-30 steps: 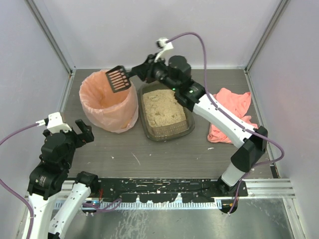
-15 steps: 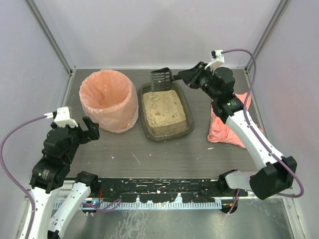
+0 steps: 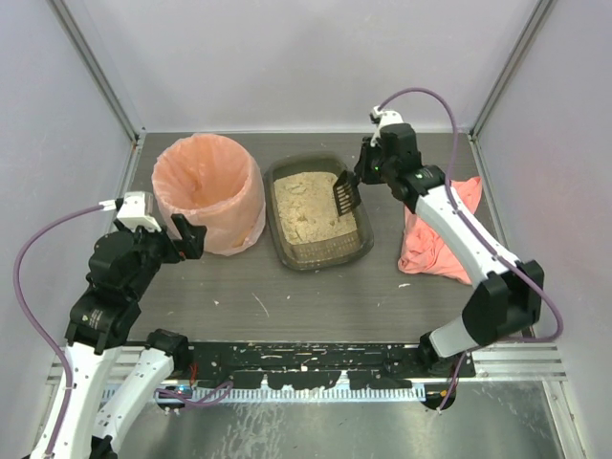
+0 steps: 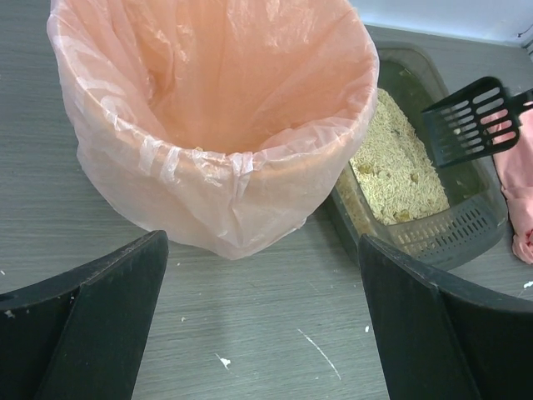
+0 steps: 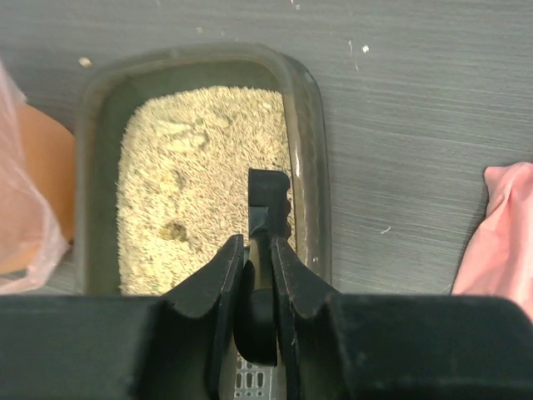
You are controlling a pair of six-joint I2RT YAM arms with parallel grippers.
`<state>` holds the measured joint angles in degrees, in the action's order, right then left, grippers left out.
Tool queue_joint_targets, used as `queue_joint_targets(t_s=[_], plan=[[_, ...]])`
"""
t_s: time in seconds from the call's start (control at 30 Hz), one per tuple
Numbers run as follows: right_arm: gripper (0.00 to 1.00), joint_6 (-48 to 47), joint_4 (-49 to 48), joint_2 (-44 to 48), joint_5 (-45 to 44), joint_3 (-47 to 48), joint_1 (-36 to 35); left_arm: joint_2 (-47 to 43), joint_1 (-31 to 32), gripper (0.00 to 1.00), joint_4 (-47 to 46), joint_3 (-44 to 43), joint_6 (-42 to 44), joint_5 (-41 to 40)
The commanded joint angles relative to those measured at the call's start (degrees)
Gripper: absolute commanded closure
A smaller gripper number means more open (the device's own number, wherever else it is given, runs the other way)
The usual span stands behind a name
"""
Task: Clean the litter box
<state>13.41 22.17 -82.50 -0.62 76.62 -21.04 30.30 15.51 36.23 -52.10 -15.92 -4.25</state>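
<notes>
Right gripper point(image 5: 258, 250) pinches the handle of a black slotted scoop point(image 5: 268, 200), its fingers closed tight around it; the right wrist view shows this grip, along with a dark clump point(image 5: 175, 232) in the litter. The left wrist view shows the scoop's blade face-on, tilted over the right side of the litter box point(image 4: 450, 242). From above, the litter box sits mid-table between a pink-lined bin point(image 3: 225, 229) and a pink cloth point(image 3: 435, 229). Left gripper point(image 4: 262, 250) is spread wide, holding nothing, just beside the bin.
</notes>
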Motion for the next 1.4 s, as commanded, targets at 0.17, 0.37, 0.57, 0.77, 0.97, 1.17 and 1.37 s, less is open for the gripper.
queue_joint_targets(t_s=[0.17,0.37,0.57,0.77,0.97,1.17,1.37], plan=[[0.99,-7.9,6.2,-10.2,-9.3,10.6,-6.4,-0.9,-0.3,0.02,-1.0,0.6,-2.2,-2.2],[0.99,-6.9,6.6,-13.6,-6.0,11.8,-6.4,-0.6,-0.4,0.02,-1.3,0.8,-2.4,-2.1],[0.99,-2.5,4.5,-15.1,-3.6,10.1,-6.3,-0.1,-0.3,0.02,1.9,-0.9,-1.5,-4.6],[0.99,3.6,0.9,-14.5,-1.3,6.7,-6.0,-1.5,-0.3,0.02,4.7,-0.7,-0.5,-8.3],[0.99,11.8,-5.2,-12.2,3.5,0.3,-4.9,-2.3,-0.3,0.02,6.1,-0.4,-0.9,-10.4],[0.99,19.2,-10.5,-9.9,4.2,-5.4,-4.7,-2.0,-0.3,0.02,6.7,-0.1,-1.9,-10.4],[0.99,25.2,-14.2,-8.8,2.1,-10.2,-4.6,-2.8,-0.3,0.02,6.9,0.1,-1.9,-11.1]])
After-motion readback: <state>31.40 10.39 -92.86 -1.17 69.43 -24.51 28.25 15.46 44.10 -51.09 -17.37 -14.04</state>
